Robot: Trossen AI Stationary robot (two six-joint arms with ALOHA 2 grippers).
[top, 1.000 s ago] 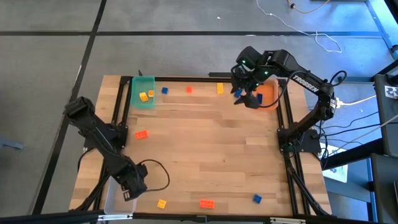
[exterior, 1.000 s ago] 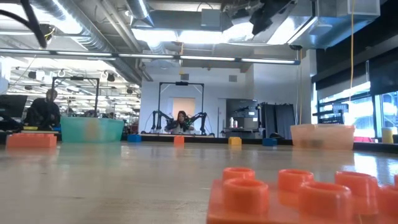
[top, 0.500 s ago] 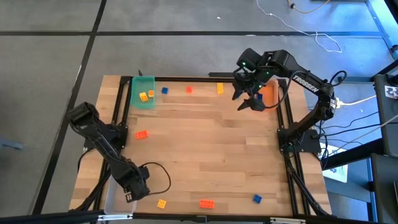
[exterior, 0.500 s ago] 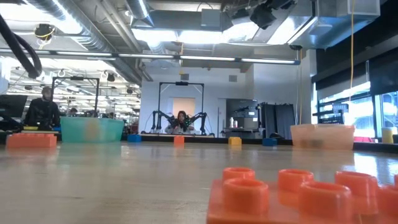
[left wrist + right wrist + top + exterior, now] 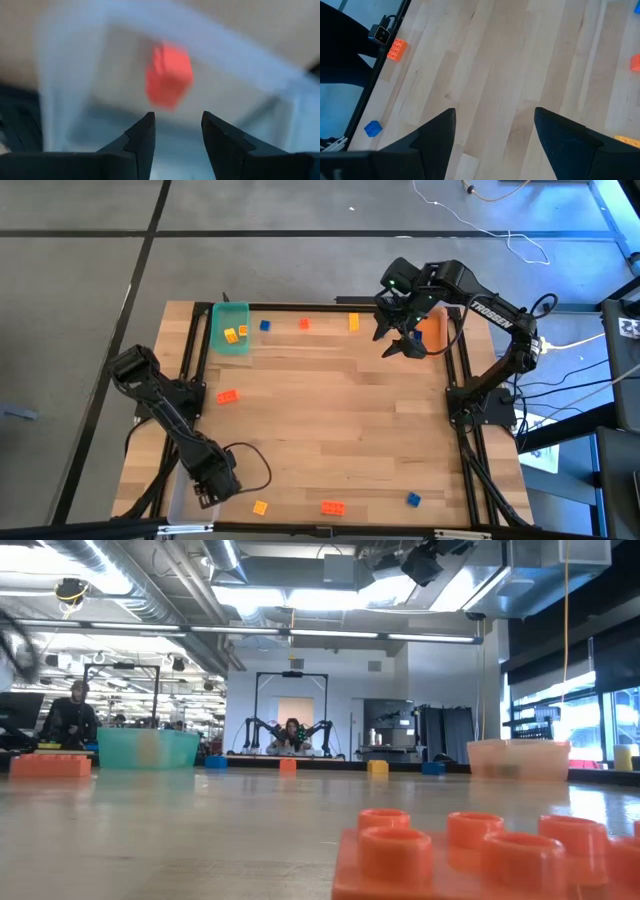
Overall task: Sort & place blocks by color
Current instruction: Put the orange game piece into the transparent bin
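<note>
I had the left gripper (image 5: 177, 131) parted over the clear bin (image 5: 75, 75), an orange-red block (image 5: 169, 75) lying free just beyond its tips (apparently dropped there to sort). The right gripper (image 5: 495, 132) gaped wide, empty.

- The orange-red brick (image 5: 169, 75) in the left wrist view is blurred; whether it touches the clear bin (image 5: 75, 65) cannot be told
- The near orange brick (image 5: 490, 855) is cut off by the low view's edge
</note>
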